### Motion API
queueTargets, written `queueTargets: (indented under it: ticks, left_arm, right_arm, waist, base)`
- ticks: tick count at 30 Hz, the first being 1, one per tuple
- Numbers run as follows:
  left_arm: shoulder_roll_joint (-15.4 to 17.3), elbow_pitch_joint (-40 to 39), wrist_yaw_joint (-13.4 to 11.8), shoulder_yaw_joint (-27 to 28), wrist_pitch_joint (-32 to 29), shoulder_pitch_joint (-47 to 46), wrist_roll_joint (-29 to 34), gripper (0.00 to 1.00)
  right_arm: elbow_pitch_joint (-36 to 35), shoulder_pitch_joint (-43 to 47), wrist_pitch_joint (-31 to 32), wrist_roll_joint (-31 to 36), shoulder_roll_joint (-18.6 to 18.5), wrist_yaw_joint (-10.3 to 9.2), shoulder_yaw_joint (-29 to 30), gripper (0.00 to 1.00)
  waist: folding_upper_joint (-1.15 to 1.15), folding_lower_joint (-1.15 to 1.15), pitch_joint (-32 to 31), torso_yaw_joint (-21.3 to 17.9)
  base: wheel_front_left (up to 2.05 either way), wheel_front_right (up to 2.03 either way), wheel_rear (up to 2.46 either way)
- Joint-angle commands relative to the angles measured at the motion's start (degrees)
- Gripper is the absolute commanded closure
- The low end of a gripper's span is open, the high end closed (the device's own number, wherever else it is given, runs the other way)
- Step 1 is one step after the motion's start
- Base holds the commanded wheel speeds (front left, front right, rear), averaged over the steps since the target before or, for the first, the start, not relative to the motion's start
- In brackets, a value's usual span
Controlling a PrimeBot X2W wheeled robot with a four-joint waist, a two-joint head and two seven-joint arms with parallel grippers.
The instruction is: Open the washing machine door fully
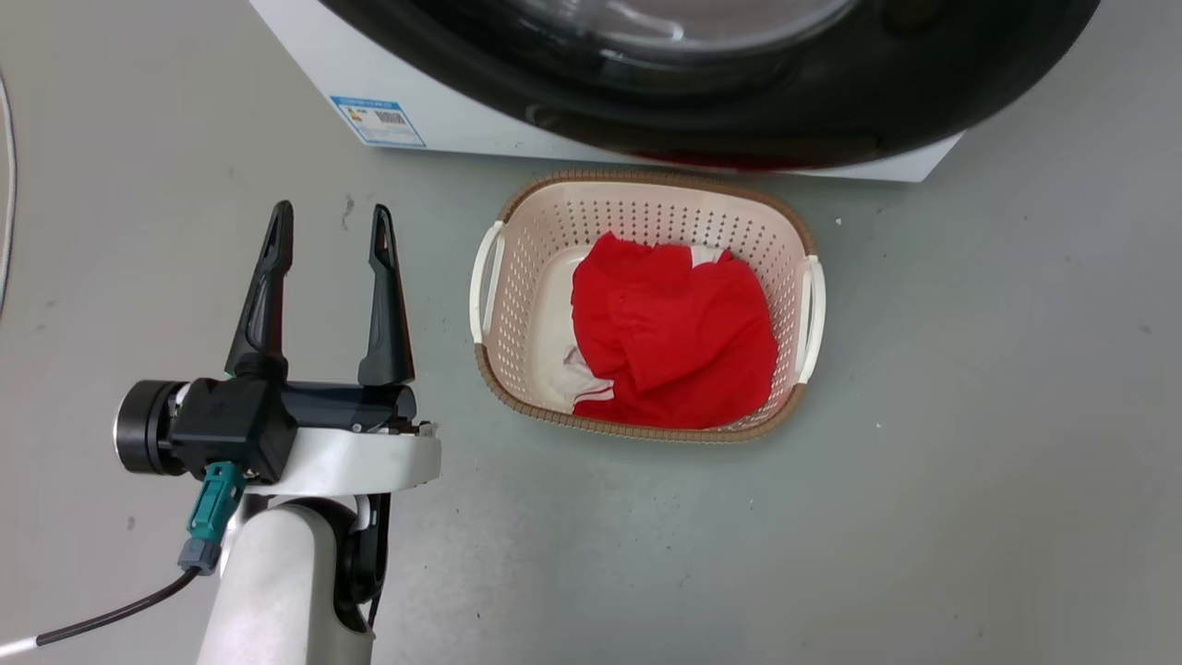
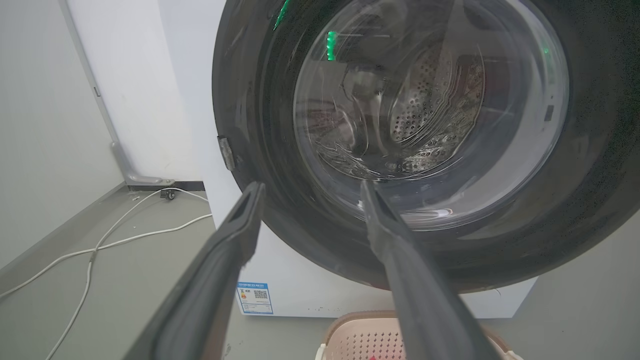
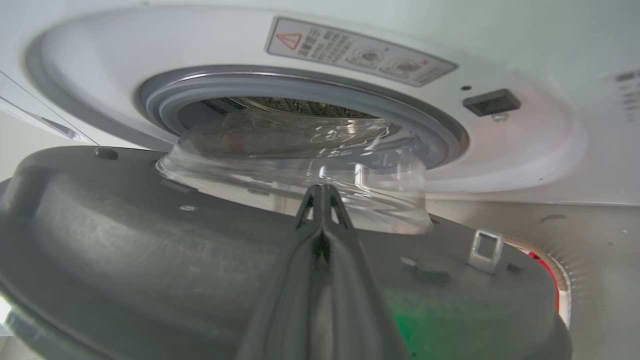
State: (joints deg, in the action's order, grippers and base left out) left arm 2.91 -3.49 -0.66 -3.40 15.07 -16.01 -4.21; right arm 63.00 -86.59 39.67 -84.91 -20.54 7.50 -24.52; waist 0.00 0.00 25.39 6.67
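Door (image 1: 923, 92): partly open, swung out from the machine (image 1: 443, 102). In the head view its black rim hangs over the far edge of the basket (image 1: 646, 199).
Latch (image 3: 484, 248): on the door's inner face, well off the machine's front.
Room: I see bare floor (image 1: 970, 416) around the basket. A wall (image 2: 40, 100) and a loose cable (image 2: 125, 240) lie beside the machine.
Left jaws: wide apart and empty. The fingers (image 1: 268, 286) sit beside the basket without touching it and point at the door's outer face.
Right jaws: pressed together behind the door, with the fingertips (image 3: 322, 192) by the glass bowl (image 3: 280, 165). I cannot tell whether they touch it.
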Motion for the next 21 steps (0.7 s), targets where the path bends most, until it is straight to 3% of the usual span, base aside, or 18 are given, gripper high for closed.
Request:
queueTargets:
  ticks: [1, 8, 21]
  left_arm:
    - [0.0, 0.2, 0.1, 0.1, 0.1, 0.5, 0.0, 0.00]
    - [0.0, 1.5, 1.1, 0.7, 0.1, 2.2, 0.4, 0.00]
    - [0.0, 3.9, 2.1, -0.5, 0.1, 6.5, -0.2, 0.00]
  right_arm:
    - [-1.0, 2.4, 1.7, -0.5, 0.9, -0.02, -0.4, 1.00]
    - [-11.8, 11.5, 12.6, -4.4, 0.7, -0.01, -1.1, 1.00]
    - [-33.0, 30.4, 21.1, -9.2, 2.8, -0.01, -5.3, 1.00]
  waist:
    - [0.00, 0.00, -0.9, -0.4]
    - [0.00, 0.00, -5.4, -1.9]
    - [0.00, 0.00, -12.8, -3.2]
  base:
    - [0.00, 0.00, 0.00]
    - [0.00, 0.00, 0.00]
    - [0.00, 0.00, 0.00]
